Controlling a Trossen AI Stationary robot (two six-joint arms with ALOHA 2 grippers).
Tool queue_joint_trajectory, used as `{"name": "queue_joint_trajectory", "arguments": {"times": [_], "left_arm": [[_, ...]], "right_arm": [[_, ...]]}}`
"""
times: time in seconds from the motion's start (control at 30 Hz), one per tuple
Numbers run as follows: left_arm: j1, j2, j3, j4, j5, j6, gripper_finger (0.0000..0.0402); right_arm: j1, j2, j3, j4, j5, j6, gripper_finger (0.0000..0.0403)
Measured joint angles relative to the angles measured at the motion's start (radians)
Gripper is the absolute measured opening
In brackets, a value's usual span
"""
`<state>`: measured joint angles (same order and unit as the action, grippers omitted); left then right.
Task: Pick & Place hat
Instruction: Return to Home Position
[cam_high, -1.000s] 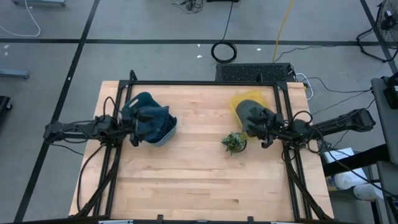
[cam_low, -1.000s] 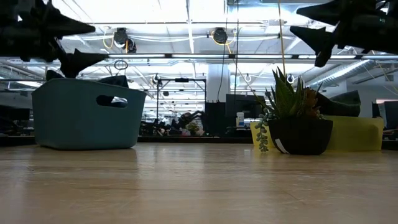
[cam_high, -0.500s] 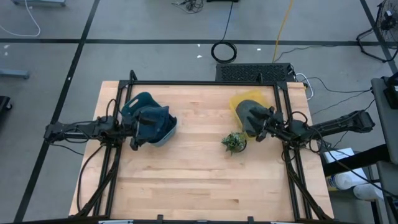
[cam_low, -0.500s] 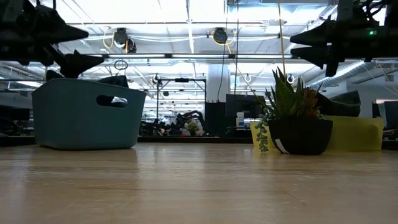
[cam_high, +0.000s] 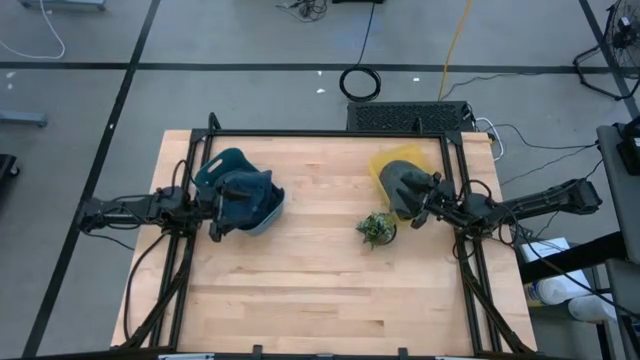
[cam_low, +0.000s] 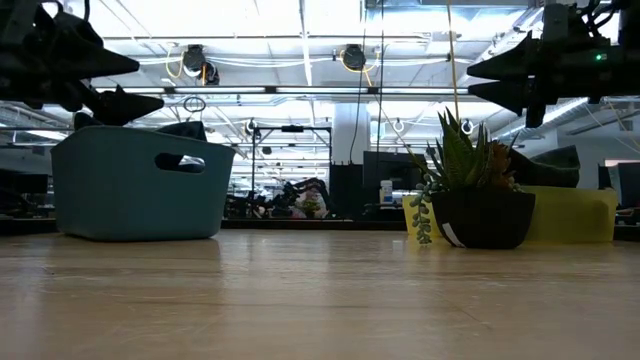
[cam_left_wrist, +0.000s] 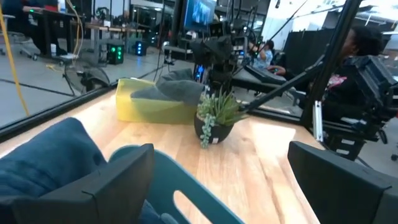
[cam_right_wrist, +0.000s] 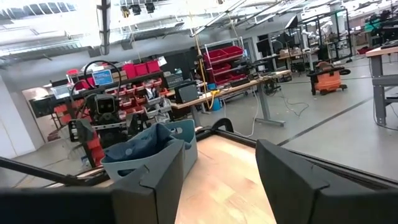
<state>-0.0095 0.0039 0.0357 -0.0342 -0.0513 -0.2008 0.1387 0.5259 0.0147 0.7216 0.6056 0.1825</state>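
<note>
Pale wooden table, seen from above. Blue caps: dark blue cloth, crumpled, heaped in teal blue bin at 10 o'clock, rising above its rim. Number of caps impossible to tell from the heap. Bin's outer side hidden under left gripper, fingers spread wide, holding nothing. Right gripper at 2 o'clock, half open and empty, covers part of grey cap in yellow bin. Potted plant near, toward 3 o'clock.
</note>
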Motion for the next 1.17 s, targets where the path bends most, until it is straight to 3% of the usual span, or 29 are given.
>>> {"name": "queue_joint_trajectory", "arguments": {"times": [0.23,0.4,0.57,0.73,0.9,1.17], "left_arm": [[0.026,0.0,-0.002,0.012,-0.002,0.005,0.0379],[0.032,0.0,-0.002,0.01,-0.002,-0.003,0.0379],[0.032,0.001,-0.003,0.019,-0.002,0.01,0.0379],[0.032,0.001,-0.003,0.037,-0.043,0.011,0.0379],[0.032,0.001,-0.003,0.04,-0.047,0.012,0.0379],[0.033,0.002,-0.001,0.007,-0.042,-0.021,0.0379]], "right_arm": [[0.0,-0.019,-0.001,0.027,0.003,-0.027,0.0187],[0.0,-0.12,-0.001,0.118,0.016,-0.215,0.0187],[0.0,-0.257,-0.001,0.059,0.056,-0.293,0.0187],[0.0,-0.387,0.001,-0.144,0.056,-0.262,0.0187],[0.0,-0.513,0.048,-0.463,0.056,-0.171,0.0187],[0.0,-0.523,0.25,-1.046,0.056,0.037,0.0187]]}}
